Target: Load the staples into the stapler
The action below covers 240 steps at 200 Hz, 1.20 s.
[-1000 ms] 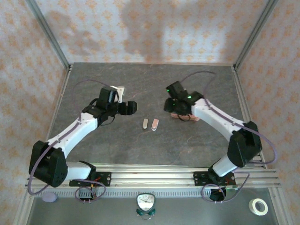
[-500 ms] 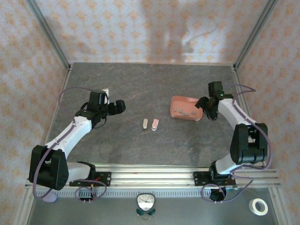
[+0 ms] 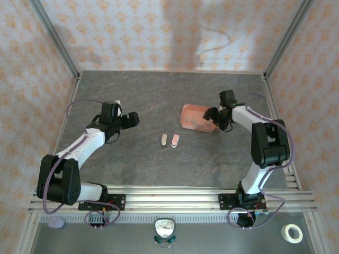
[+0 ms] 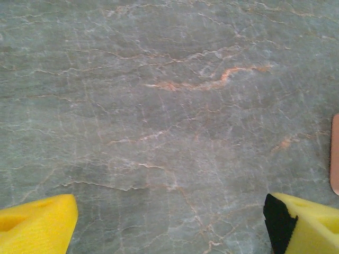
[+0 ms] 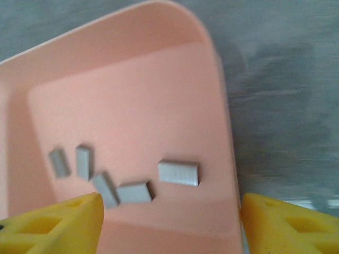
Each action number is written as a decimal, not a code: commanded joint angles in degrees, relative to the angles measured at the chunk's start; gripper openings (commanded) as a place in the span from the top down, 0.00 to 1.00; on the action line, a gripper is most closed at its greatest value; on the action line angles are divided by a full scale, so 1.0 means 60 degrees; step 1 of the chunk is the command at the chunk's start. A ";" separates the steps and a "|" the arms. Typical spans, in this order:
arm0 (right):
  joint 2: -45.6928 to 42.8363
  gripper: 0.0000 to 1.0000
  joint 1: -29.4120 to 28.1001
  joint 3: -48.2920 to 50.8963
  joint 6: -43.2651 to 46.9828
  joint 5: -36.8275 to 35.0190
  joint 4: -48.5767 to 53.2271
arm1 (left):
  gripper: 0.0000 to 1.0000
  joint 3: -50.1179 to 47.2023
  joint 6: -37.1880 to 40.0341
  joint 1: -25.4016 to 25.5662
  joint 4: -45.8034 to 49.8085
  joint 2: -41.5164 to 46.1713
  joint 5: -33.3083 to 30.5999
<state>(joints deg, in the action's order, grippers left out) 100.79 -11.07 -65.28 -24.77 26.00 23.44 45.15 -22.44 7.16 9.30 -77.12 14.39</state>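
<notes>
**Top view.** The grey, stone-veined desk [image 3: 169,90] is carrying a shallow salmon-pink tray [image 3: 186,112] with rounded corners, right of centre. The staples [image 3: 199,125] are lying inside it as tiny dark grey specks. Two small oblong pieces [image 3: 164,139], one whitish and one pink, are lying side by side near the middle of the desk, close to the tray. The left gripper [image 3: 132,118] is hanging over bare desk at the left. The right gripper [image 3: 213,115] is sitting at the tray's right end.

**Left wrist view.** The yellow, wedge-shaped fingers [image 4: 37,225] are standing wide apart at the lower corners, with nothing but matt, orange-veined stone between them.

**Right wrist view.** The staples [image 5: 178,172] are showing as five short, flat, grey metal bars, loosely scattered on the tray's smooth floor. Two are lying side by side at the left, two seem to be touching in the middle, and one is lying apart at the right. The right gripper's yellow fingers [image 5: 47,225] are spread wide and holding nothing. One is hanging over the tray's floor and the other outside its raised right wall, so the wall is running between them.
</notes>
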 commanded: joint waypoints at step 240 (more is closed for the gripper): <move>-0.3480 0.00 0.1376 0.5030 0.4903 -0.4874 -0.8307 | 0.00 -0.3951 0.3469 -0.0667 -0.9822 -0.1597 -0.4830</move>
<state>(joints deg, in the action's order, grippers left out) 83.07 -2.81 -36.64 3.95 -4.32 -23.59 19.31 -2.66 2.90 -49.71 -87.72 -12.49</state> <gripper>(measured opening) 0.996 0.998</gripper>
